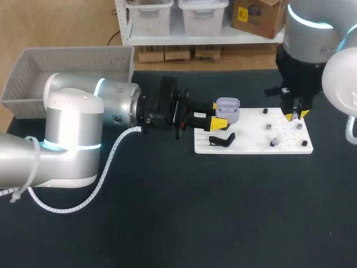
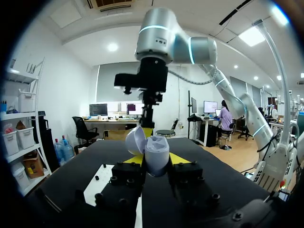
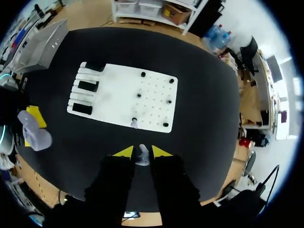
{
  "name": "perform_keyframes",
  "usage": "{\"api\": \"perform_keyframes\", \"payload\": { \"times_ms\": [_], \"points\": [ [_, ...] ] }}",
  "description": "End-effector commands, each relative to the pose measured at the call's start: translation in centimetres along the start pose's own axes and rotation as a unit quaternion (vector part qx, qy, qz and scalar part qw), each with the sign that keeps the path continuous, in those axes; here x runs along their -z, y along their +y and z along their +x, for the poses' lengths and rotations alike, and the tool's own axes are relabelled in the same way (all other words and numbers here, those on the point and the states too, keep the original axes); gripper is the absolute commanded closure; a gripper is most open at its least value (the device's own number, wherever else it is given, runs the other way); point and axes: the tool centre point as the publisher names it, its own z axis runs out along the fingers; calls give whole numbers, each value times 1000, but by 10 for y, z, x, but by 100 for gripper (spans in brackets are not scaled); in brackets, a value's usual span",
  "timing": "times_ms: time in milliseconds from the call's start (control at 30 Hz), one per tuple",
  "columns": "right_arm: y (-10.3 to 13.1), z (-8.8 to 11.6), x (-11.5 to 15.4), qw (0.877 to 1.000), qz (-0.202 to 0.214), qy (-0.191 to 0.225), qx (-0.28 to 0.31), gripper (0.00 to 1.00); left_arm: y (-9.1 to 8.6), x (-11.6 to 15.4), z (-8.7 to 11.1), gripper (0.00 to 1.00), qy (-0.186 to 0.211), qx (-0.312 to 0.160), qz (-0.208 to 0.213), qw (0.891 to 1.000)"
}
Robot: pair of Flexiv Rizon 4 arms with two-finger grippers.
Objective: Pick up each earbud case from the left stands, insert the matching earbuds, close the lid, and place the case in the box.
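Left jaws are clenched on the open lilac earbud case [image 1: 227, 106], which I hold over the stand end of the white board [image 1: 251, 144] on the table [image 1: 167, 218]. Right jaws pinch a small earbud [image 3: 141, 154] above the board's other end. Grey box [image 1: 33, 78] sits well apart.

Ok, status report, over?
Left gripper shut on open case. Right gripper shut on earbud. Second earbud on board. Nothing in the way.
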Motion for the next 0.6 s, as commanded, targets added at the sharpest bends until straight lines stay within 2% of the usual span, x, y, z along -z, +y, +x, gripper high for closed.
{"api": "perform_keyframes", "payload": {
  "times_ms": [33,167,333,600],
  "points": [
    [14,11,29,997,28,3,-67,100,0,0,0,100,0,0,-1,1000],
    [25,13,42,994,36,24,-101,100,0,0,0,100,0,0,-1,1000],
    [30,16,53,990,12,23,-135,100,0,0,0,100,0,0,-1,1000],
    [37,18,68,991,0,30,-129,100,-1,-2,2,100,-1,-2,0,1000]
  ]
}}
